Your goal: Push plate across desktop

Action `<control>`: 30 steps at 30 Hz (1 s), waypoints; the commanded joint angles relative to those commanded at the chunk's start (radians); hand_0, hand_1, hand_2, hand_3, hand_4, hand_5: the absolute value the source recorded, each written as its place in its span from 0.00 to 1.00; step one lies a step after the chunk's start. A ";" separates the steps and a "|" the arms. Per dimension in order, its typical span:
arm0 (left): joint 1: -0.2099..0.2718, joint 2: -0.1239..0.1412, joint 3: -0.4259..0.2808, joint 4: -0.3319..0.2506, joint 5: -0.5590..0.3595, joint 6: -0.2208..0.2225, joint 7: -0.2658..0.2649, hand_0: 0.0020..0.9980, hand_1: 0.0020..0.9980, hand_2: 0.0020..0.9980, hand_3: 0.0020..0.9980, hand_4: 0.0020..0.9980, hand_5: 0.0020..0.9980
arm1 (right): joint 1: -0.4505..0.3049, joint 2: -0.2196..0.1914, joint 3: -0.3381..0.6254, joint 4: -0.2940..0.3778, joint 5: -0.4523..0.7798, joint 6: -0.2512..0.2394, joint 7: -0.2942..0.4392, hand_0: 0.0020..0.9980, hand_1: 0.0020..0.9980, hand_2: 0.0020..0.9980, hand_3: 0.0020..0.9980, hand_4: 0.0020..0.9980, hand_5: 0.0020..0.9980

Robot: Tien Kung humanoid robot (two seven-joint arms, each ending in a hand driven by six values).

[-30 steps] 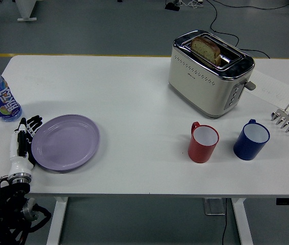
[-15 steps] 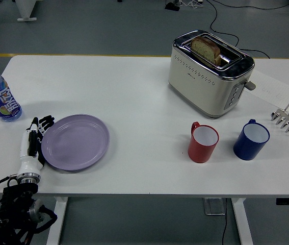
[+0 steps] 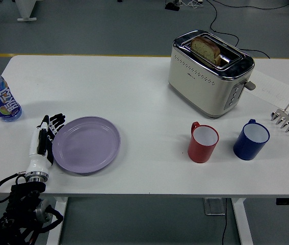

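Now the left robot hand (image 3: pixel 46 137), fingers straight and holding nothing, touches the left rim of the purple plate (image 3: pixel 86 145) on the near-left bench (image 3: pixel 134 97), and should push flat and slow toward the red mug (image 3: pixel 203 142).

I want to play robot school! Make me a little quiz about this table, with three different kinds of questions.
1. True or false: the left hand is lifting the purple plate off the table.
2. What sits in the toaster? A) bread B) a spoon C) nothing
3. Fill in: the cup nearer the plate is ____.

Key: 1 false, the hand is against the plate's left rim and the plate lies flat. 2 A, bread. 3 red; the red cup is left of the blue cup.
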 joint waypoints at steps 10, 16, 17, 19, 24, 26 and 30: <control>0.001 0.000 0.035 -0.013 -0.017 0.002 -0.001 0.74 0.76 0.70 0.62 0.45 1.00 | 0.004 0.000 0.000 0.001 -0.009 0.001 -0.001 0.62 0.52 0.66 0.66 0.42 0.77; -0.001 0.000 0.071 -0.034 -0.030 0.004 -0.003 0.74 0.76 0.70 0.61 0.45 1.00 | 0.007 0.000 0.006 0.002 -0.021 -0.002 -0.005 0.62 0.52 0.66 0.66 0.42 0.77; 0.001 0.000 0.082 -0.037 -0.032 0.003 -0.003 0.74 0.76 0.70 0.61 0.45 1.00 | 0.007 0.000 0.010 0.002 -0.027 -0.004 -0.007 0.62 0.52 0.66 0.66 0.42 0.77; 0.002 0.000 0.092 -0.040 -0.035 0.003 -0.002 0.74 0.76 0.70 0.61 0.45 1.00 | 0.008 0.000 0.014 0.003 -0.034 -0.006 -0.009 0.62 0.52 0.66 0.66 0.42 0.77; 0.008 0.000 0.121 -0.040 -0.047 0.006 -0.002 0.74 0.75 0.70 0.61 0.45 1.00 | 0.009 0.000 0.019 0.003 -0.041 -0.008 -0.011 0.62 0.52 0.66 0.66 0.42 0.76; 0.010 0.000 0.135 -0.043 -0.052 0.007 -0.002 0.74 0.75 0.70 0.61 0.45 1.00 | 0.009 0.000 0.020 0.002 -0.043 -0.009 -0.012 0.62 0.52 0.66 0.66 0.42 0.76; 0.011 0.000 0.158 -0.055 -0.060 0.007 -0.001 0.74 0.75 0.70 0.61 0.45 1.00 | 0.010 0.000 0.026 0.003 -0.052 -0.010 -0.014 0.62 0.52 0.66 0.66 0.42 0.76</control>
